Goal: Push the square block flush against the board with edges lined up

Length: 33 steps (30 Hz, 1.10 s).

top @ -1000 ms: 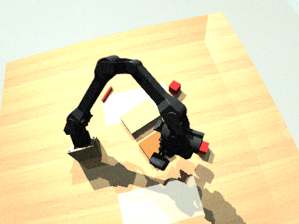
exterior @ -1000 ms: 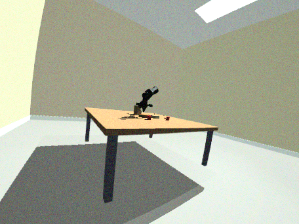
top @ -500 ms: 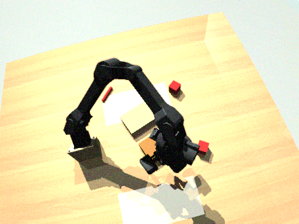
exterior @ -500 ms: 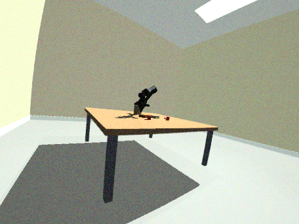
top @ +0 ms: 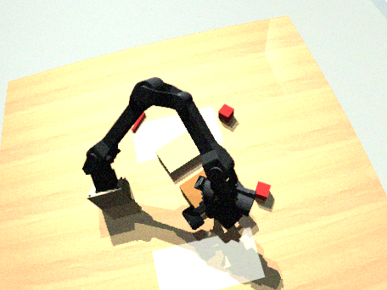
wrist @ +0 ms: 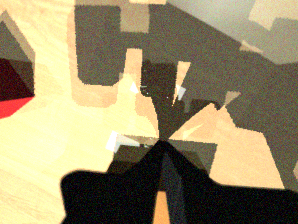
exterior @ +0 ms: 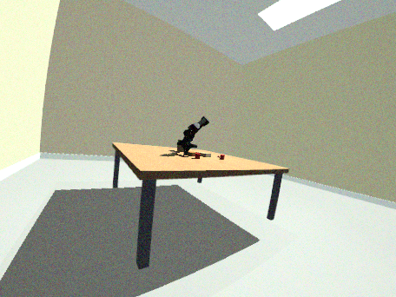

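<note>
The orange square block (top: 191,189) lies flat beside the cream board (top: 176,153). A narrow shadowed strip of table separates their facing sides, which look nearly parallel. The right part of the block is hidden by the hand in the top view. My gripper (wrist: 161,145) is shut, with its tips low at the block's shaded side. In the wrist view, orange shows through the gap between the fingers. Whether the tips touch the block cannot be told. In the top view the hand hides the fingertips.
One red cube (top: 262,191) (wrist: 15,107) stands right of the hand. Another red cube (top: 226,111) stands behind, and a red bar (top: 138,122) lies at the back left. One white sheet (top: 148,142) lies behind the board, another white sheet (top: 182,267) in front. The arm's shadow crosses the table.
</note>
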Available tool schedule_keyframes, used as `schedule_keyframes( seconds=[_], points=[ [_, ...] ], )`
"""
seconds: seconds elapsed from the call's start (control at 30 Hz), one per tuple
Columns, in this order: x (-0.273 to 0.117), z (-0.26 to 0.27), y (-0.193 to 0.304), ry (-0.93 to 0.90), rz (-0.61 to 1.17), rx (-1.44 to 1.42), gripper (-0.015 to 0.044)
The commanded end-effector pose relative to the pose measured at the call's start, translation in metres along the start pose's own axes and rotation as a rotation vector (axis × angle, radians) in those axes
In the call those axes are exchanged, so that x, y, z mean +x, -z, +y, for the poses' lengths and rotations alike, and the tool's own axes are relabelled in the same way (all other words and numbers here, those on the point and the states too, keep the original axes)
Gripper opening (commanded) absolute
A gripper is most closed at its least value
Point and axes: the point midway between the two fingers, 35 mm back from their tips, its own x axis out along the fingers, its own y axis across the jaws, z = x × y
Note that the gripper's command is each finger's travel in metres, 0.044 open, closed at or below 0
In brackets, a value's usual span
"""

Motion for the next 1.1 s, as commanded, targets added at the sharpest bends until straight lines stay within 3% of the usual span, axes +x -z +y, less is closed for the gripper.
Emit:
schedule_keyframes(
  seconds=[0.0,1.07],
  points=[
    [0.001,0.001,0.005,-0.004,0.003,0.003,0.0],
    [0.001,0.002,0.044,-0.004,0.005,0.004,0.0]
  ],
)
